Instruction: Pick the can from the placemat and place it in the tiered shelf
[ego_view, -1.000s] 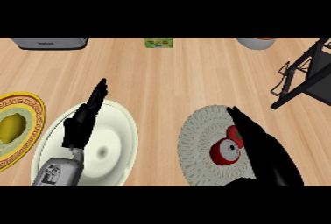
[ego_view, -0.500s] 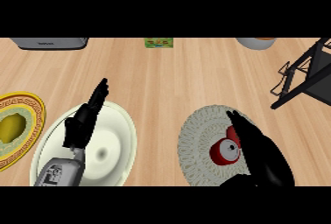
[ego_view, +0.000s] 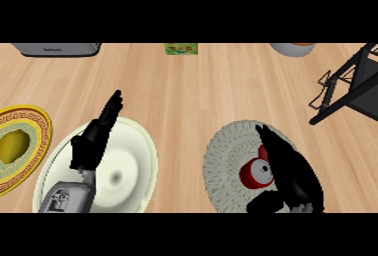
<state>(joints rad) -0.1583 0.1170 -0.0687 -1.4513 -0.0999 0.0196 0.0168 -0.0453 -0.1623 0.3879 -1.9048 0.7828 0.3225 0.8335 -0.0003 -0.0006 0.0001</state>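
right hand (ego_view: 291, 170) has crept a little closer onto the can (ego_view: 258, 173) over the last second; left hand (ego_view: 94, 137) hasn't budged. right hand now lies along the can's right side, fingers stretched past its far edge, thumb down by its near side, so it's cupping the can, but i can't tell whether the fingers have actually closed on it. the can, red body with a pale round end facing up, sits on the placemat (ego_view: 221, 160), a round woven one, near its right half. left hand rests with straight, relaxed fingers over the pale plate (ego_view: 140, 150), holding nothing. progress, as i read it: reach is basically done, grasp is being set up or just starting, no lift yet. everything after that is left: lift, carry up and right to the tiered shelf (ego_view: 353, 85), the black frame at the right edge, well apart from the mat, then set down and let go. labels: no readable print on the can. grey appliance (ego_view: 57, 48) at the far left has some lettering, too small to read. small green packet (ego_view: 181, 48) at the far edge has printing, also unreadable. yellow patterned plate (ego_view: 33, 125) at the left edge, no text.
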